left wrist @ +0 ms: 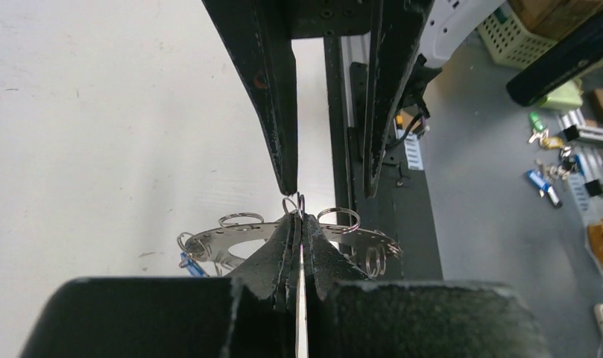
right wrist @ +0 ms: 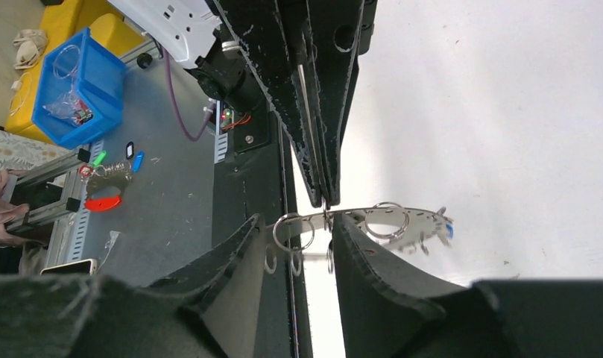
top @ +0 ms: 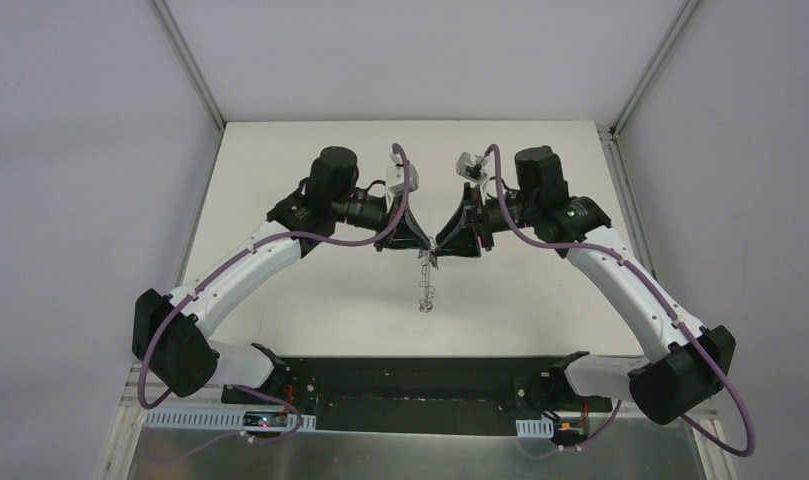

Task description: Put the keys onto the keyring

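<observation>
Grey keyring (left wrist: 209,243) clamped in L pincer (left wrist: 298,218), R pincer (right wrist: 297,221) partly open astride it, blue key (right wrist: 448,230) blurred at rim

Grey keyring (left wrist: 225,243) aloft, blue key (left wrist: 192,263) at rim

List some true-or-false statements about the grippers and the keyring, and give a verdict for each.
1. The left gripper is shut on the keyring. True.
2. The right gripper is clamped on a key. False: its jaws stand open at the keyring's edge.
3. The keyring's rim carries wire loops. True.
4. The two arms are parked far apart. False: their fingertips meet over the middle of the table.
</observation>
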Robot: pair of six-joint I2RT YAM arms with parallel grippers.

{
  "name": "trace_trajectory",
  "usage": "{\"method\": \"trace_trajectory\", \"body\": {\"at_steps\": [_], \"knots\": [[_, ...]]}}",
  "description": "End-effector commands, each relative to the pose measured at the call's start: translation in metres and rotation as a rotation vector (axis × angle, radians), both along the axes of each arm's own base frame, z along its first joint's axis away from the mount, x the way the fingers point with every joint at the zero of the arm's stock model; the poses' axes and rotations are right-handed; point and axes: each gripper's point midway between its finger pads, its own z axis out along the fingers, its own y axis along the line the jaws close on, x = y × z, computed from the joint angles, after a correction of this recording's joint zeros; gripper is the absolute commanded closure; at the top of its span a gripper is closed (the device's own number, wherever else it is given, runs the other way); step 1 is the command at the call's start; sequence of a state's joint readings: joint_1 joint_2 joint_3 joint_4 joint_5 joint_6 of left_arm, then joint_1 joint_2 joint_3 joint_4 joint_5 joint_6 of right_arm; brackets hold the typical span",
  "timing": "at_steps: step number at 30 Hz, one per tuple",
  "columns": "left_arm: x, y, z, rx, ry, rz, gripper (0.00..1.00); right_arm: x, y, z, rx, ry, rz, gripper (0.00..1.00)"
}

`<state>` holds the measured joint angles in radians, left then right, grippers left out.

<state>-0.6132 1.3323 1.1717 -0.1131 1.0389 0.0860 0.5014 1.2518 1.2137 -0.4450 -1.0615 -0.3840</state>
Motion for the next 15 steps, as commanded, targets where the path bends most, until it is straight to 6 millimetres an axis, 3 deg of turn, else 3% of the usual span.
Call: {"method": "trace_trajectory", "body": {"at_steps": [1, 11, 15], "knots": [[-0.0040, -0.0036, 0.0449, -0.157, -0.001, -0.017, 1.00, 0.0089, 0.0018, 0.0083, 0.008, -0.065, -0.025, 0.60], [-0.0056, -0.0035, 0.0462, -0.168, 0.004, -0.026, 1.00, 0.0128, -0.0034, 0.0080, -0.005, -0.093, -0.057, 0.64], [-0.0048, -0.0041, 0.0453, -0.168, 0.007, -0.024, 1.00, 0.0109, -0.0012, 0.0106, 0.009, -0.075, -0.042, 0.74]]}}
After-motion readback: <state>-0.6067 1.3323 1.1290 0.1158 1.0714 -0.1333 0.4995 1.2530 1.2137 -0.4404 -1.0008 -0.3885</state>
